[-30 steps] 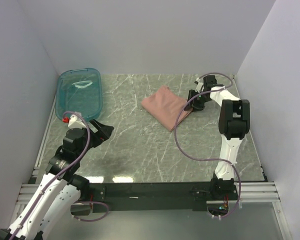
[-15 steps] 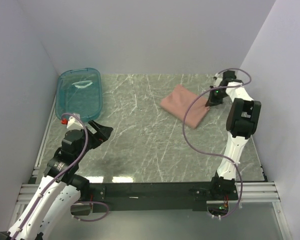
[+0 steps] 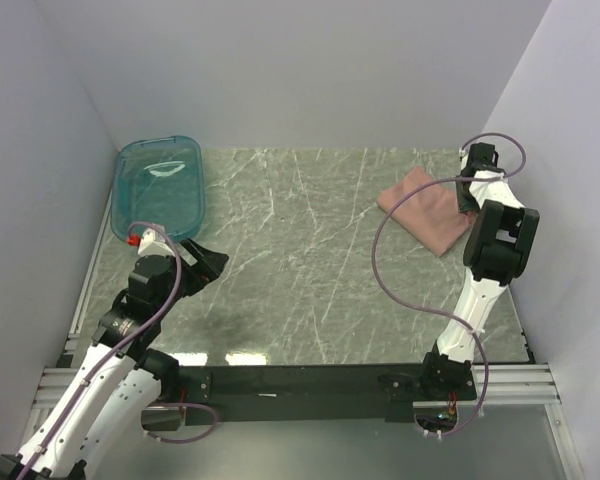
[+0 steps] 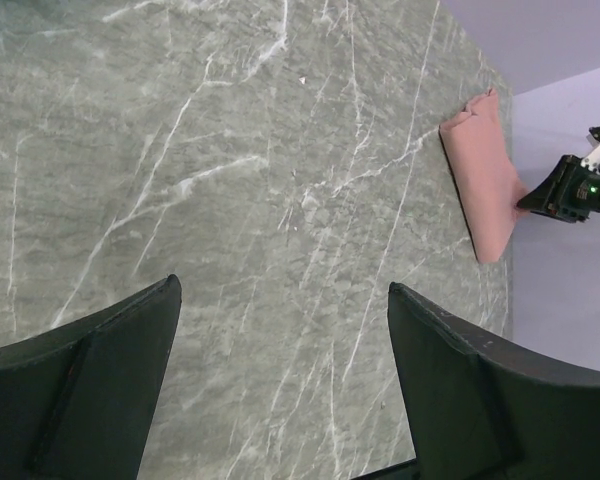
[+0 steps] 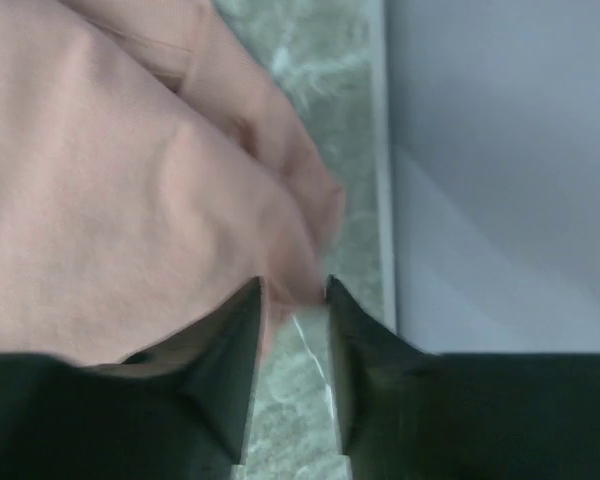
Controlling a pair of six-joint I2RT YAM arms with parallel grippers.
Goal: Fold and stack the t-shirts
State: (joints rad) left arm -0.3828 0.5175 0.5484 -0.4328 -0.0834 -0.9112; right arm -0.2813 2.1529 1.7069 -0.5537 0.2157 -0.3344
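Grey-green marbled counter (image 3: 300, 270) (white veins all over), pale walls (image 3: 280, 70) on 3 sides. The folded pink t-shirt (image 3: 425, 208) lies far right, near the wall. The right claw (image 5: 292, 292) stands narrowly parted at its edge; whether it grips, I cannot tell. The left claw (image 4: 280, 300) gapes wide, holding nothing. A teal tub (image 3: 160, 200) sits far left.

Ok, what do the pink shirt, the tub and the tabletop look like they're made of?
The pink shirt looks like soft matte cloth, probably cotton knit; it folds and puckers without shine. The tub looks like see-through teal plastic, glossy, with glare on its base. The tabletop has a grey-green marble look with white veins and a slight sheen; it could be printed laminate.
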